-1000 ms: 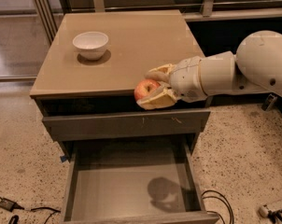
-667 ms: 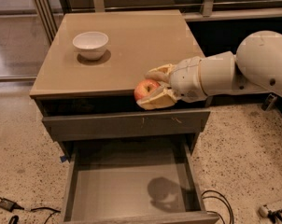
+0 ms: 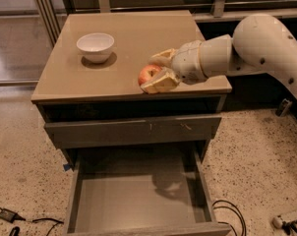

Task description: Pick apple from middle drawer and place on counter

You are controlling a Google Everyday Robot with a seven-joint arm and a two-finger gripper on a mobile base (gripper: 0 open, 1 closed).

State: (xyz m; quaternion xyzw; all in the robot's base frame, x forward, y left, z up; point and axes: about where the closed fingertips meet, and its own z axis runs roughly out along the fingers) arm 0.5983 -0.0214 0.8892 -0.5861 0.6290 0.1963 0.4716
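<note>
Camera view shows the gripper (image 3: pixel 151 75) clamped around the apple (image 3: pixel 147 73), one pale finger above the fruit and one below, with the white arm (image 3: pixel 266 43) reaching in from the right. Against the pictures of a second ago, the apple sits further in over the counter (image 3: pixel 138 38). Then it hung right at the front lip, overlapping the edge. Now it is clear of the lip, over the tan top near the front right. The lower finger looks to be some way above the surface. Whether the apple itself touches the top I cannot tell.

The middle drawer (image 3: pixel 133 200) stands pulled out below, its floor bare apart from a soft shadow, so the picking half of the job is done. The closed drawer front (image 3: pixel 133 129) above it plays no part now.

That shift means the carry is nearly over and only the setting down and letting go remain. The white bowl (image 3: pixel 95 45) stands well apart to the left, out of the way. My one worry is how close the apple is to the front edge. A round fruit let go there could roll off and drop back toward the open drawer, so it should be set down gently and left at rest.
</note>
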